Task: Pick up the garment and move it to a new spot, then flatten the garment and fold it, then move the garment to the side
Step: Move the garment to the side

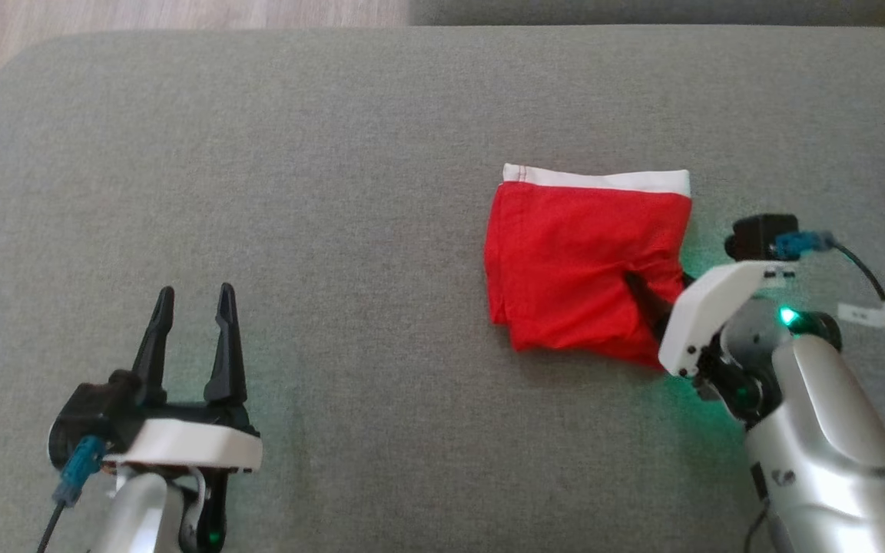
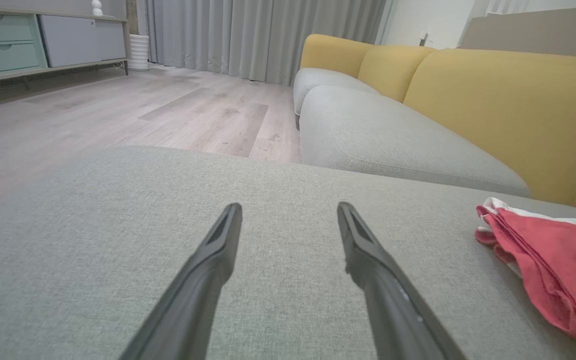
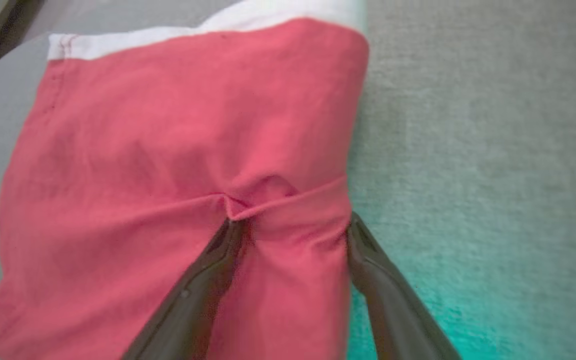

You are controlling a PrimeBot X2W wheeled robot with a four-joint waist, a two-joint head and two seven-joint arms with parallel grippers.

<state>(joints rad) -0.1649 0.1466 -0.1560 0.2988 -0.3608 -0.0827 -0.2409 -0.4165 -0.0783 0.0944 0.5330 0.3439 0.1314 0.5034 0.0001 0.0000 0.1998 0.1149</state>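
The folded red cloth garment with a white waistband [image 1: 581,261] lay right of centre on the grey fabric sofa cushion [image 1: 335,192]. The right claw [image 3: 290,227] stood spread astride its lower right edge. The left claw [image 1: 195,296], also spread, hovered well apart.

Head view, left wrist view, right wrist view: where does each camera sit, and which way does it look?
Head view: on the robot's head, looking down at the grey cushion and red shorts; left claw and right claw show.
Left wrist view: on the left wrist, looking along its open fingers across the cushion toward the yellow sofa.
Right wrist view: on the right wrist, close above the shorts; its fingers straddle a fold.
Shared: all three see the shorts.
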